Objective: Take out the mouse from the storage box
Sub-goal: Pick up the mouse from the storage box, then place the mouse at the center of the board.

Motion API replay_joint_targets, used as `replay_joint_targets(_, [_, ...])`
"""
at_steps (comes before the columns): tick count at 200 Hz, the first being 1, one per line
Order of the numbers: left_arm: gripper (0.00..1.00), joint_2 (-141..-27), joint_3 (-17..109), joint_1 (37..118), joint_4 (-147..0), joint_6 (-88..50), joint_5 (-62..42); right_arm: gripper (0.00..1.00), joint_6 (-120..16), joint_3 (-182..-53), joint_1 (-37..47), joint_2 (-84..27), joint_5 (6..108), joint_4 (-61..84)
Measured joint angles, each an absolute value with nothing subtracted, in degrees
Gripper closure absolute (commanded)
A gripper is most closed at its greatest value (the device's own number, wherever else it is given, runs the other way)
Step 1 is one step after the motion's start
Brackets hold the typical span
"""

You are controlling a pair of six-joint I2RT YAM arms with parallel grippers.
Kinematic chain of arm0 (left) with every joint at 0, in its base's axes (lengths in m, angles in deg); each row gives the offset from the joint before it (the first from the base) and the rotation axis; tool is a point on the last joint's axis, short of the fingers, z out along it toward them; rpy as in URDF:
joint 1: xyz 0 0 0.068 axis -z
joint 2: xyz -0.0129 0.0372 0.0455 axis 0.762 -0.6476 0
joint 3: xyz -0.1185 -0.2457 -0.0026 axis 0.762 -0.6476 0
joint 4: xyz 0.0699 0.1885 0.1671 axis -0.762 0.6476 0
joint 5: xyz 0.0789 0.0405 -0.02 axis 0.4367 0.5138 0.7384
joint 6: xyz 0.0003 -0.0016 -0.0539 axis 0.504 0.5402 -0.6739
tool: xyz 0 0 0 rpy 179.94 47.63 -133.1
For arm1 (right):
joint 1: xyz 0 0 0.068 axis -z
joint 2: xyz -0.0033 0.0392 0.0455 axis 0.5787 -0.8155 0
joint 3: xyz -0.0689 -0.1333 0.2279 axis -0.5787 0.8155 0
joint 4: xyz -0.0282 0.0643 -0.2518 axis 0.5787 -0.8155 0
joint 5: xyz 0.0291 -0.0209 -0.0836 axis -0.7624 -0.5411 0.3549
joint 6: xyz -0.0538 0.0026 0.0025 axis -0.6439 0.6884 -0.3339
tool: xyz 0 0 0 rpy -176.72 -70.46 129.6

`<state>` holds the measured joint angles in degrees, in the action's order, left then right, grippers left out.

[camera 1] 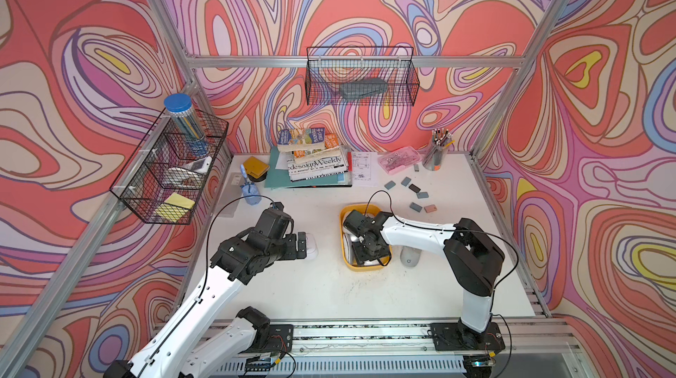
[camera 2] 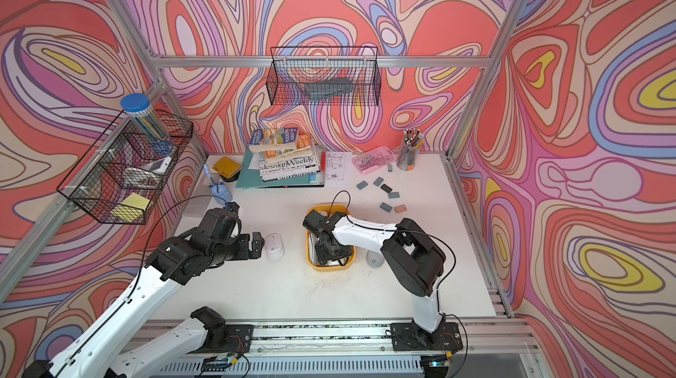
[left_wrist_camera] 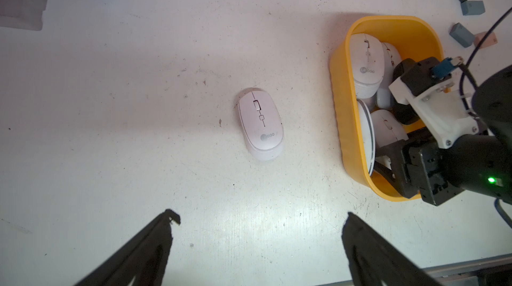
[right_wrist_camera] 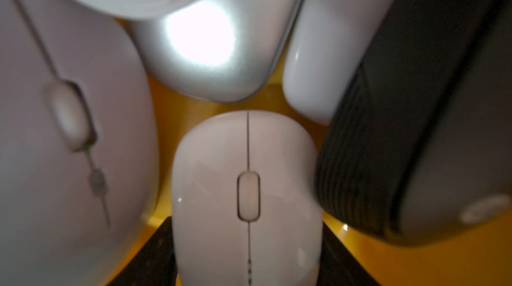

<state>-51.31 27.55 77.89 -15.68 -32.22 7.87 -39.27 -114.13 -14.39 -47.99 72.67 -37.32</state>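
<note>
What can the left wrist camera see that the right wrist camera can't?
Only the left wrist view shows a loose mouse on the table, small blocks, the open left gripper and the outer wall of the box. Only the right wrist view shows, close up, the right gripper with a finger on each side of one white mouse, beside a black mouse. Both show the yellow box with white mice inside.

Right arm [camera 1: 413,231] hides most of storage box [camera 1: 360,267] in both top views; black mouse [right_wrist_camera: 429,132] blurred, cropped; jaws' contact with white mouse [right_wrist_camera: 221,201] unclear
</note>
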Motion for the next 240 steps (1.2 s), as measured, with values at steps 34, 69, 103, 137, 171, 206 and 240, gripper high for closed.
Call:
replay_joint_targets(34, [0.01, -51.31, 27.55, 77.89, -15.68, -32.22, 7.87, 0.47, -38.48, -114.39, -15.07, -42.28, 72.65, -37.08])
replay_joint_targets(69, [0.01, -51.31, 27.55, 77.89, -15.68, -32.22, 7.87, 0.46, -37.85, -116.01, -15.07, -39.24, 72.74, -36.9])
replay_joint_targets(103, [0.01, -51.33, 27.55, 77.89, -15.68, -32.19, 7.87, 0.46, -37.24, -116.01, -15.09, -38.32, 75.36, -37.49])
replay_joint_targets(137, [0.01, -51.35, 27.55, 77.89, -15.68, -32.15, 7.85, 0.46, -37.04, -115.84, -13.72, -35.92, 80.45, -39.5])
replay_joint_targets(171, [0.01, -51.31, 27.55, 77.89, -15.68, -32.15, 7.65, 0.46, -38.07, -112.71, -3.71, -30.41, 81.33, -39.15])
replay_joint_targets(206, [0.01, -51.24, 27.55, 77.89, -15.68, -32.13, 7.46, 0.46, -39.86, -110.83, 7.86, -29.25, 80.56, -37.36])
replay_joint_targets(240, [0.01, -51.24, 27.55, 77.89, -15.68, -32.04, 7.39, 0.46, -41.17, -110.66, 12.45, -34.91, 77.22, -33.62])
